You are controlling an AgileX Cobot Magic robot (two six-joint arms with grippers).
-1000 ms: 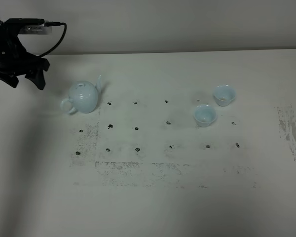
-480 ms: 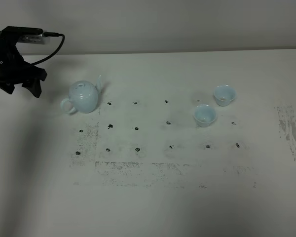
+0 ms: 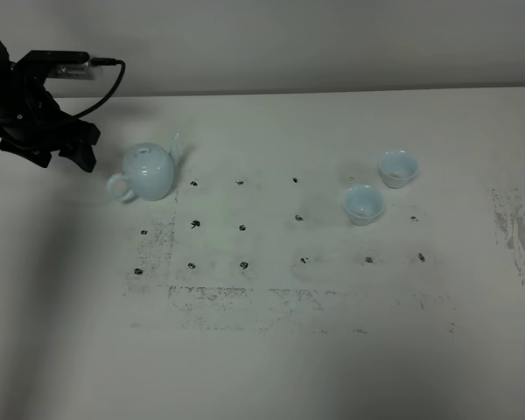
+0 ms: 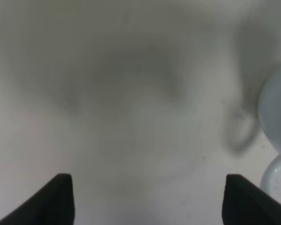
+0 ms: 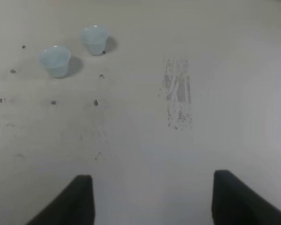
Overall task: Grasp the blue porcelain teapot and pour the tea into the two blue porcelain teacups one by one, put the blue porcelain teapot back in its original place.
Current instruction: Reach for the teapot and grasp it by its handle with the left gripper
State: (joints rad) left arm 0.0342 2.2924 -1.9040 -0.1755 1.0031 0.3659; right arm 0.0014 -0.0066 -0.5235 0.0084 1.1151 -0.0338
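Two blue porcelain teacups, the nearer teacup (image 3: 364, 203) and the farther teacup (image 3: 397, 168), stand close together but apart on the right side of a scuffed white table (image 3: 271, 376). They are well apart from the blue porcelain teapot (image 3: 147, 171), which sits upright at the left, lid on, loop handle turned toward the table's left edge. The left gripper (image 3: 63, 156) hovers just beside that handle side, jaws spread wide and empty. The right gripper (image 5: 152, 204), seen only from its wrist camera, is likewise spread apart, grasping nothing, away from the cups.
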